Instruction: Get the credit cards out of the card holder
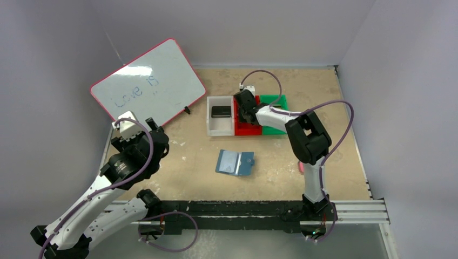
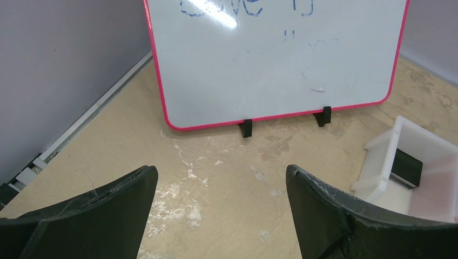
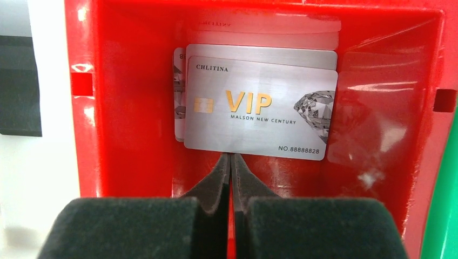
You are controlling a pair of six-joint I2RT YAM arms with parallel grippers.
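Note:
The slate-blue card holder [image 1: 234, 162] lies open and flat on the table's middle, apart from both arms. My right gripper [image 1: 247, 112] reaches down into the red bin [image 3: 135, 135]. In the right wrist view its jaws are pressed together, the gripper [image 3: 231, 157] ending at the near edge of a silvery-grey VIP card [image 3: 259, 108]. That card lies face up on other silvery cards [image 3: 179, 91] on the bin floor. A black card [image 1: 220, 111] lies in the white bin [image 1: 221, 128]. My left gripper [image 2: 221, 178] is open and empty over bare table at the left.
A pink-framed whiteboard [image 1: 148, 81] stands at the back left, just beyond my left gripper. A green bin [image 1: 275, 100] adjoins the red one. A small pink block [image 1: 301, 167] peeks out behind the right arm. The white bin also shows in the left wrist view [image 2: 378, 162].

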